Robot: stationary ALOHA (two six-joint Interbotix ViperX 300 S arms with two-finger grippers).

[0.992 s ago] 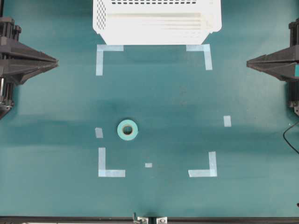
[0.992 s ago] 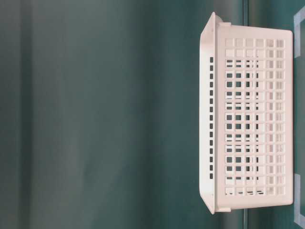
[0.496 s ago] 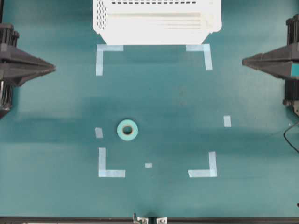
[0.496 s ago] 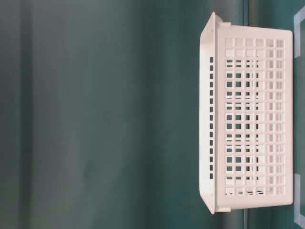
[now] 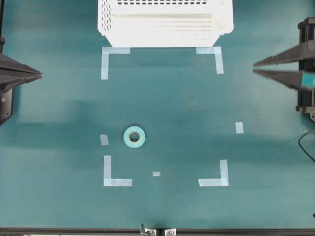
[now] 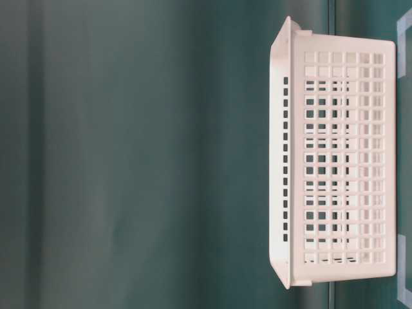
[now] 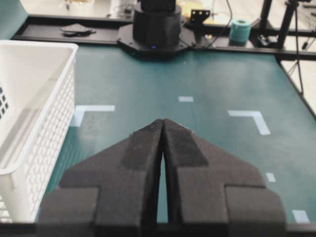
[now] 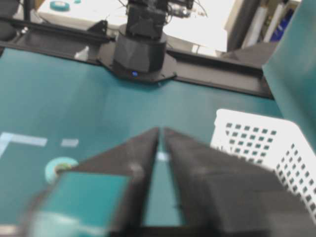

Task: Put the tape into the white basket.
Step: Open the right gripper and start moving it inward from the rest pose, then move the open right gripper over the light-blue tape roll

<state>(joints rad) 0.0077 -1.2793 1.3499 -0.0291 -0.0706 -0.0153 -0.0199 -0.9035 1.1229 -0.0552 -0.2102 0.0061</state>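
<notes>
The tape (image 5: 134, 137), a small teal ring, lies flat on the green table, left of centre; the right wrist view shows it low on the left (image 8: 60, 168). The white basket (image 5: 165, 37) stands at the far edge, empty as far as its ribbed floor shows, and also appears at table level (image 6: 341, 161) and in both wrist views (image 7: 29, 123) (image 8: 266, 148). My left gripper (image 5: 40, 75) hangs at the left edge, fingertips (image 7: 158, 124) pressed together and empty. My right gripper (image 5: 255, 68) is at the right edge, open by a narrow gap (image 8: 161, 130). Both are far from the tape.
Pale-blue corner marks (image 5: 109, 56) (image 5: 215, 55) (image 5: 115, 179) (image 5: 216, 180) frame the work area, with small strips (image 5: 239, 127) (image 5: 104, 139) (image 5: 156, 173) near its edges. A black cable (image 5: 305, 147) loops at the right edge. Another teal roll (image 7: 240, 30) sits beyond the table.
The right gripper's fingers have parted from shut to a narrow gap. The left gripper has drawn back toward the left edge. Tape and basket have not moved.
</notes>
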